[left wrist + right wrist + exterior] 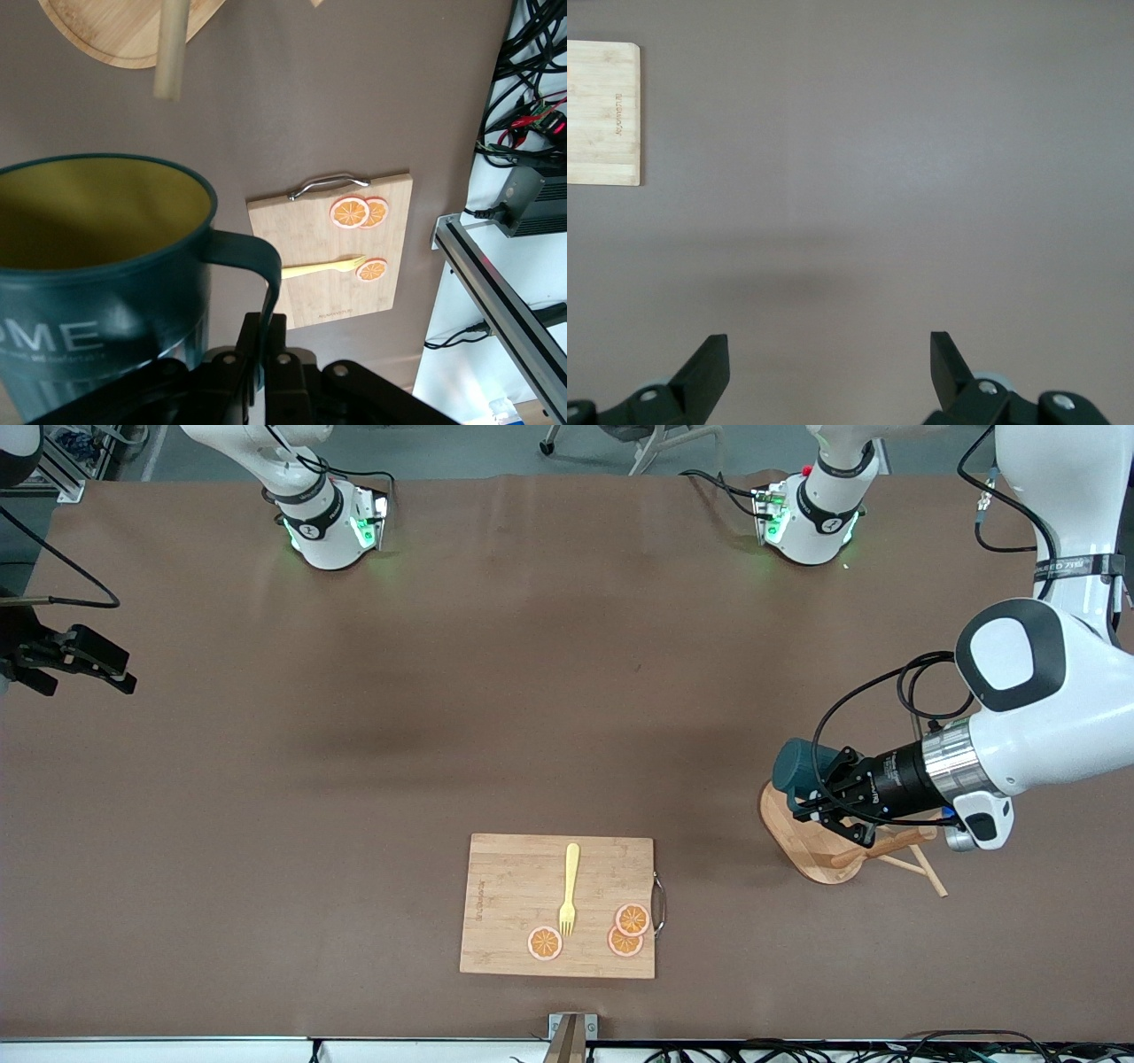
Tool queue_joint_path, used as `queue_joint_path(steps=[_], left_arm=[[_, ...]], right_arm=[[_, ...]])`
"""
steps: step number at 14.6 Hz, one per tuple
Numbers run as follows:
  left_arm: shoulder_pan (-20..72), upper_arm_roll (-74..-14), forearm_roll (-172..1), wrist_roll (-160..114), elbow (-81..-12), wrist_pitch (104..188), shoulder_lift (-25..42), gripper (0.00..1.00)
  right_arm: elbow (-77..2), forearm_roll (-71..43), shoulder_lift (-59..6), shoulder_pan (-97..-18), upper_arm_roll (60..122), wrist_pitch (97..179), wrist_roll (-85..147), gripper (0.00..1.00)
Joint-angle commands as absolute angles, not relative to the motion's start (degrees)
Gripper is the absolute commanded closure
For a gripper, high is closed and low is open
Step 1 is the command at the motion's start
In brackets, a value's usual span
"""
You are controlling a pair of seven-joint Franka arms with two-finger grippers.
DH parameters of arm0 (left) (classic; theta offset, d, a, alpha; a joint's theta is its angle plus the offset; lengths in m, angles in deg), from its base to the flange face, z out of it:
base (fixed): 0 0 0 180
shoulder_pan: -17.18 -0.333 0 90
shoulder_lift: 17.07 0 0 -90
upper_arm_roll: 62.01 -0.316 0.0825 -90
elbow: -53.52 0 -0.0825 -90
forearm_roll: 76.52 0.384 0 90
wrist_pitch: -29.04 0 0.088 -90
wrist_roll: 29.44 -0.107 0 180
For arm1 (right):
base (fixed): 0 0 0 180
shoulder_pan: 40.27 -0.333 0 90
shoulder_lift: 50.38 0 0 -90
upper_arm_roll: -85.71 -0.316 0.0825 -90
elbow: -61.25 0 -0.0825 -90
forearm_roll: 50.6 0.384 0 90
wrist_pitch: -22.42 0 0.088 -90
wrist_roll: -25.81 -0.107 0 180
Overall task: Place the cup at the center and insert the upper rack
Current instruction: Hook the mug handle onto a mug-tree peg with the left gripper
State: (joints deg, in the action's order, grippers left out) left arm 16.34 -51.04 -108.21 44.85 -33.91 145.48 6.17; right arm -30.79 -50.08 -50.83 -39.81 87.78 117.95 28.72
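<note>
1. Nearest the front camera lies the rectangular cutting board (558, 905), flat on the brown table (354, 735). It carries a yellow fork (569, 889) and three orange slices (625, 933); a metal handle (659, 904) sits on the board's edge toward my left arm's end.
2. My left gripper (811, 795) is clamped tight on the handle of the cup (799, 766). The cup is off the table, held over the upper rack's base.
3. In my left wrist view the cup (97, 283) shows its yellow inside and white lettering on the teal wall. Its handle (252, 274) runs down between my fingers (266, 341).
4. The upper rack (819, 841) stands toward my left arm's end of the table, beside the cutting board and well apart from it. Its oval base rests on the table; thin pegs (917, 865) jut out toward the front camera.
5. My right gripper (830, 367) waits over bare table at my right arm's end, its jaws spread wide and holding nothing.
</note>
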Motion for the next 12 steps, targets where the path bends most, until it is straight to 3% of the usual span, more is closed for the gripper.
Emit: queue_joint_path(steps=[1, 12], left_arm=[[15.2, -50.7, -109.6, 43.0, -34.9, 146.4, 5.8, 1.00], [15.0, -50.7, -110.4, 37.9, -34.6, 151.7, 8.6, 1.00]], right_arm=[[-30.9, -50.3, -51.4, -39.6, 87.7, 117.8, 28.4, 0.00], [-30.9, -50.2, -51.3, -39.8, 87.6, 117.8, 28.9, 0.00]])
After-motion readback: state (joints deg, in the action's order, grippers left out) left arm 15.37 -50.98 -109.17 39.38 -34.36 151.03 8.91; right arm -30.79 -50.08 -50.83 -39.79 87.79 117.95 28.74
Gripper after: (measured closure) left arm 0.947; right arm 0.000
